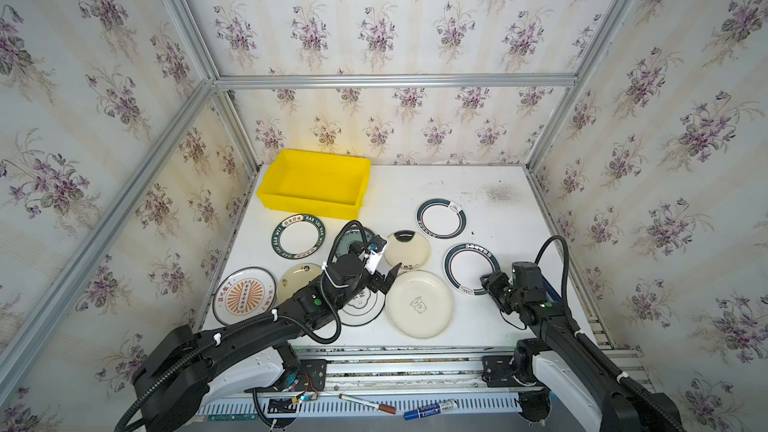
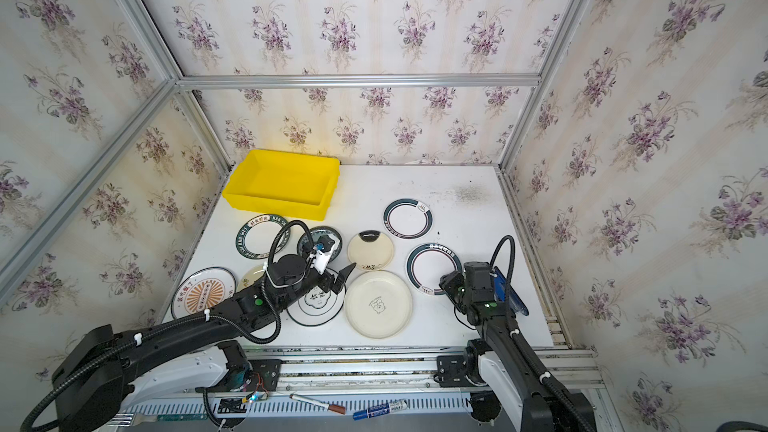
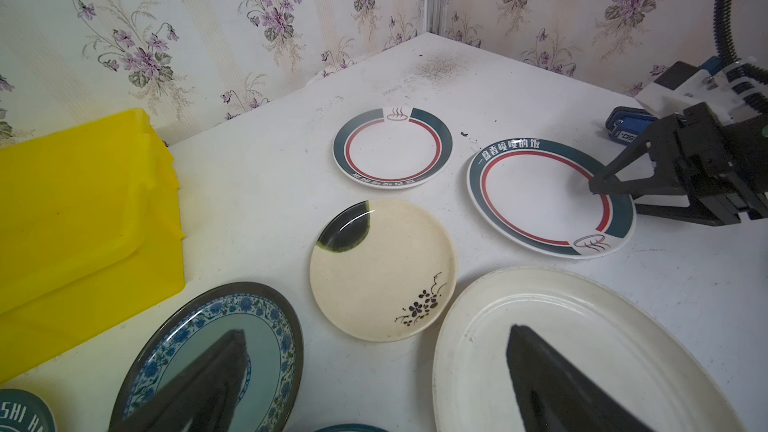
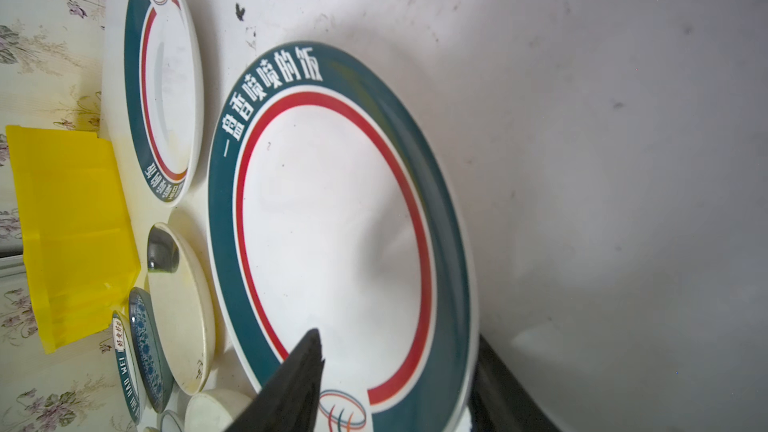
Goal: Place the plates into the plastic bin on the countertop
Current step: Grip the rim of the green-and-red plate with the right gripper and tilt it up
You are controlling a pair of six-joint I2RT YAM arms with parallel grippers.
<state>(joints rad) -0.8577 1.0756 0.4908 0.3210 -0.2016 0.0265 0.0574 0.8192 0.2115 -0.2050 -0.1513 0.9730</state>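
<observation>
Right wrist shows a white, green-rimmed plate (image 4: 332, 222).

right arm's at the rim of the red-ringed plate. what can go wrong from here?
1. The right gripper straddles only the near rim of the red-ringed plate. An edge pinch like that may let the plate tip or slip on lifting.
2. The plastic bin sits at the far left corner, and the open left gripper hovers mid-table between plate and bin. The carry could clip that arm.
</observation>
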